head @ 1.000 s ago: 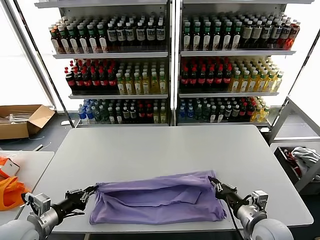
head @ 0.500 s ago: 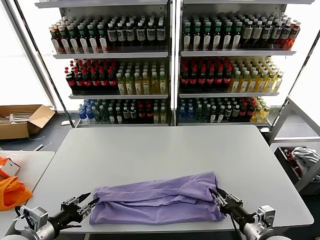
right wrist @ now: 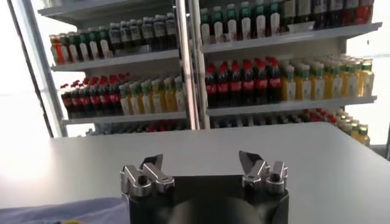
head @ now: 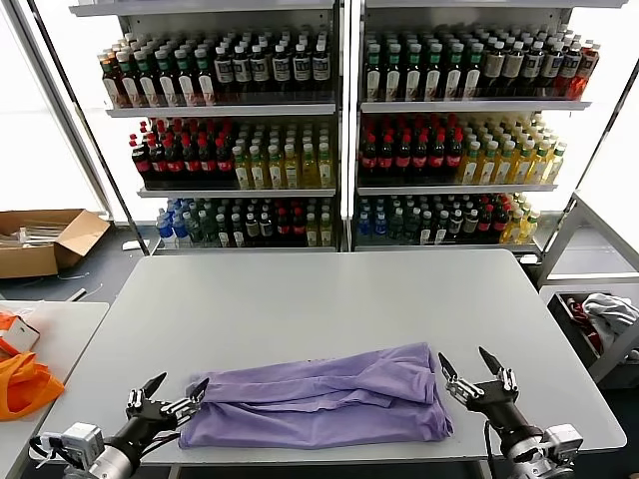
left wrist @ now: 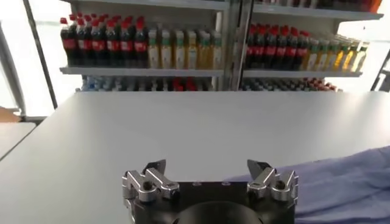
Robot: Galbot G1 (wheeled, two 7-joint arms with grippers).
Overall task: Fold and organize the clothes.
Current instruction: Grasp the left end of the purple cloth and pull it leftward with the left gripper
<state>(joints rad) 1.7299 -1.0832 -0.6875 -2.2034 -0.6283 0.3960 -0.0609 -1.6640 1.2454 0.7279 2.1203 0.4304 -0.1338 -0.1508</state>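
Observation:
The lavender T-shirt (head: 319, 395) lies folded into a long band along the near edge of the grey table (head: 319, 299); its print is hidden. My left gripper (head: 176, 386) is open and empty at the band's left end, just off the cloth. My right gripper (head: 465, 363) is open and empty just right of the band's right end. In the left wrist view the open left gripper (left wrist: 207, 166) has a lavender corner (left wrist: 353, 182) beside one finger. In the right wrist view the open right gripper (right wrist: 200, 161) shows a strip of lavender cloth (right wrist: 61, 213) at the frame's edge.
Drink shelves (head: 339, 130) stand behind the table. A bright orange cloth bag (head: 22, 384) lies on a side table at left. A cardboard box (head: 45, 239) sits on the floor at far left. A bin with grey-white and red cloth (head: 599, 319) stands at right.
Both grippers have let go of the shirt's ends and opened. They rose a little, and the right one moved outward. The shirt band has settled flat near the table's front edge.

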